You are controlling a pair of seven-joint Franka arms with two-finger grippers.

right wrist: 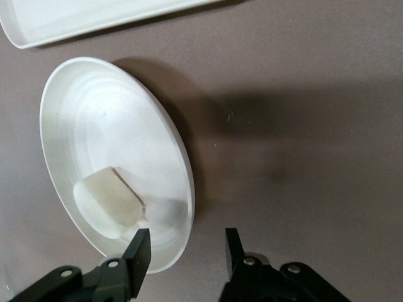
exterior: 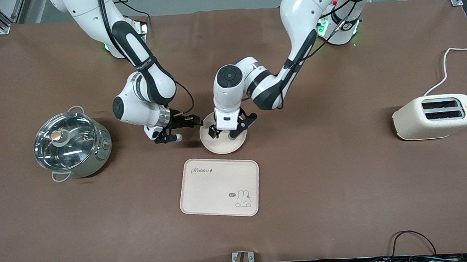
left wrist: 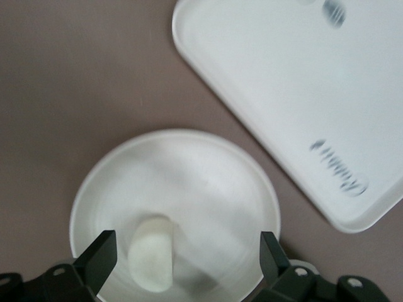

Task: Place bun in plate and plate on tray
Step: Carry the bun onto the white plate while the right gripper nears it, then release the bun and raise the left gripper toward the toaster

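Note:
The round cream plate (exterior: 223, 147) lies on the table, just farther from the front camera than the Rabbit tray (exterior: 219, 187). The bun (left wrist: 151, 253) lies in the plate (left wrist: 195, 170); my left hand hides it in the front view. My left gripper (exterior: 225, 134) is open just above the plate, its fingers wide apart, the bun between them close to one finger (left wrist: 101, 251). My right gripper (exterior: 198, 122) is open at the plate's rim toward the right arm's end; its jaws straddle the rim (right wrist: 187, 242). The right wrist view also shows the bun (right wrist: 107, 201) and the plate (right wrist: 94, 113).
A steel pot with a glass lid (exterior: 72, 145) stands toward the right arm's end. A cream toaster (exterior: 436, 116) with a white cable stands toward the left arm's end. The tray's corner shows in both wrist views (left wrist: 283, 94) (right wrist: 75, 16).

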